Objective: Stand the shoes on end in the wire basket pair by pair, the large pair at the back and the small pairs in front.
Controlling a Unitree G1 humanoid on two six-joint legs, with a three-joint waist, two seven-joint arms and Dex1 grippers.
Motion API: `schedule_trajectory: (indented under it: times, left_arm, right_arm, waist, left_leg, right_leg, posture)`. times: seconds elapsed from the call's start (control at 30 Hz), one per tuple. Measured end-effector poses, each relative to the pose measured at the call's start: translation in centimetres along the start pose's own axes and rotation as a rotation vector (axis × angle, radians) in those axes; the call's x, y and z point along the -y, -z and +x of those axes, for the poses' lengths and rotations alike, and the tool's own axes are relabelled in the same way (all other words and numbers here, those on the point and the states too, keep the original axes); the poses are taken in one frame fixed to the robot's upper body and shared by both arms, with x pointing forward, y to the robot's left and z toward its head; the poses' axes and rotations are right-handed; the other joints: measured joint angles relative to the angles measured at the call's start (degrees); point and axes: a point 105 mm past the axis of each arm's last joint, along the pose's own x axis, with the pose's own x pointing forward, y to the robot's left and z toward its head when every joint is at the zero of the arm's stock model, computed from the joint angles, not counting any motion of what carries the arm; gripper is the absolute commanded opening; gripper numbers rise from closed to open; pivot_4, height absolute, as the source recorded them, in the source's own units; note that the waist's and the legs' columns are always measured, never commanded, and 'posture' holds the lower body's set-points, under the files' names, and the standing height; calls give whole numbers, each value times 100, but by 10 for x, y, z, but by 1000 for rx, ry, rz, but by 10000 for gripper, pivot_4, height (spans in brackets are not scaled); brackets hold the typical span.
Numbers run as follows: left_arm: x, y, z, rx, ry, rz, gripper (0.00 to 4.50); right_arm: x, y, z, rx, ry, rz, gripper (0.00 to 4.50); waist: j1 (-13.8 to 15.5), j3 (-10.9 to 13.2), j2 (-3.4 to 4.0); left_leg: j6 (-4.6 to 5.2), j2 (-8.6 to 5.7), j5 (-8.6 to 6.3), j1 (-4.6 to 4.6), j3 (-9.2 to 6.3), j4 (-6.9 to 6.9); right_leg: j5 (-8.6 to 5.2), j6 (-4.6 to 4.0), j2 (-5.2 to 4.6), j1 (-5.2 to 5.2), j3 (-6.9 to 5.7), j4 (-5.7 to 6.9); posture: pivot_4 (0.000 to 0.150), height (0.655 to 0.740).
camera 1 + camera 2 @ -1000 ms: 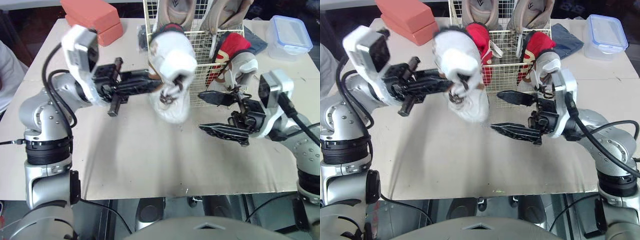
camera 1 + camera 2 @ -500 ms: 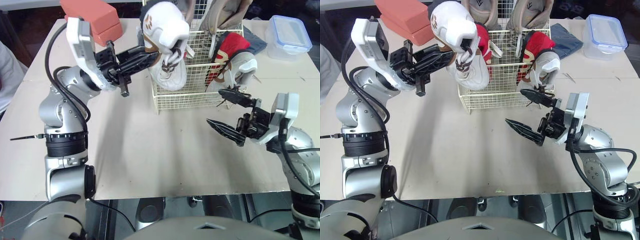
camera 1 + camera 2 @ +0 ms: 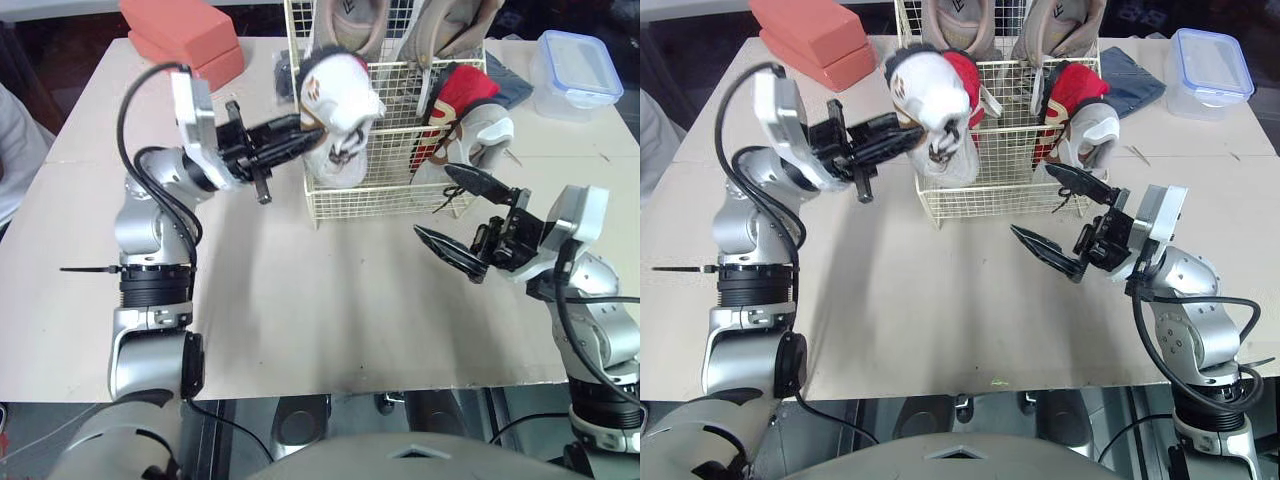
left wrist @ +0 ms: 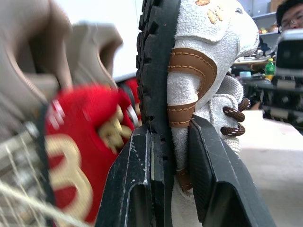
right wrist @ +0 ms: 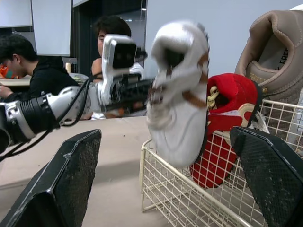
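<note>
Left gripper (image 3: 305, 135) clamps the white shoe (image 3: 340, 125) (sole against one finger), toe down at the basket's (image 3: 362, 203) front-left corner. Right gripper (image 3: 433, 200) is spread wide, empty, near the basket front.

Place: a robotics lab in a shared, office-like room.
Bench: a plain beige-covered table (image 3: 300, 330) takes up the middle of the head views, with a black cable tie (image 3: 92, 269) sticking out from the left arm at the middle left.
People: behind the scene in the right wrist view, a person in black (image 5: 35, 78) sits at a desk (image 5: 12, 83), with a second person (image 5: 110, 27) nearer, by the table. A third person (image 4: 290, 14) shows in the left wrist view.
Room: white wall boards (image 5: 47, 26) and a ceiling light (image 5: 142, 8).
Clutter: a green bottle (image 4: 270, 69) stands on a far desk.
</note>
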Motion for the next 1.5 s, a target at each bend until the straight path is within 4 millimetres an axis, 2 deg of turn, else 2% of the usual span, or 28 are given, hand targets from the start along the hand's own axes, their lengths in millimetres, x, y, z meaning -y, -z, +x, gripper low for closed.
schedule_trajectory:
  times: [0.17, 0.37, 0.43, 0.47, 0.63, 0.67, 1.03, 1.37, 1.5]
  left_arm:
    - [9, 23, -2, -66, 33, -16, 4579]
    - [-1, 36, 1, -128, 36, 48, 4579]
    - [-4, 38, 5, -148, 50, 77, 14705]
    - [-5, 39, 5, -157, 54, 89, 17101]
    - [-9, 45, 4, -187, 51, 109, 41542]
    - [-9, 46, 3, -191, 49, 111, 44370]
    - [-2, 41, -2, -183, 7, 152, 44370]
    - [8, 11, -8, -118, -167, 268, 44370]
    - [4, 0, -8, -91, -241, 301, 44370]
  right_arm:
    - [2, -4, 4, 23, -3, -1, 43061]
    - [3, -4, 5, 28, 1, 2, 43061]
    - [3, -4, 5, 27, 6, 5, 43061]
    - [3, -4, 5, 27, 8, 6, 43061]
    - [4, -4, 6, 23, 17, 12, 43061]
    - [4, -4, 6, 23, 20, 12, 43061]
    - [3, -3, 4, 20, 26, 19, 43061]
    - [3, -3, 3, 21, 25, 24, 43061]
    - [3, -4, 4, 26, 22, 25, 43061]
  waist:
    - [4, -3, 1]
    - [10, -15, 7]
    - [26, -26, 16]
    - [29, -31, 20]
    - [25, -50, 39]
    - [24, -51, 41]
    - [-4, -50, 42]
    - [7, -47, 44]
    - [10, -47, 43]
  left_leg:
    - [0, -2, 0, 2, 1, 0]
    - [1, -11, -1, 4, 1, 3]
    - [2, -11, -1, 7, 1, 7]
    - [3, -12, -1, 9, 0, 8]
    - [26, -9, -13, 22, -11, 11]
    - [26, -8, -13, 25, -16, 11]
    - [4, -1, 0, 10, -23, 11]
    - [2, 3, 0, 3, -20, 7]
    - [3, 2, 0, 2, -21, 7]
  right_leg:
    - [0, 0, 0, 2, -1, 0]
    - [0, 0, -1, 6, -11, 0]
    - [0, 1, -3, 17, -21, 1]
    - [-1, 2, -4, 19, -25, 2]
    - [-8, 15, -5, 31, -29, 10]
    - [-8, 15, -4, 35, -29, 10]
    - [2, -2, -1, 25, -22, 1]
    - [2, -3, -3, 15, -16, 0]
    - [1, -2, -2, 15, -18, 0]
  posture:
    - [1500, 6860]
    - [1500, 6860]
    - [1500, 6860]
    - [1500, 6860]
    - [1500, 6860]
    - [1500, 6860]
    - [1500, 6860]
    - [1500, 6860]
    - [1500, 6860]
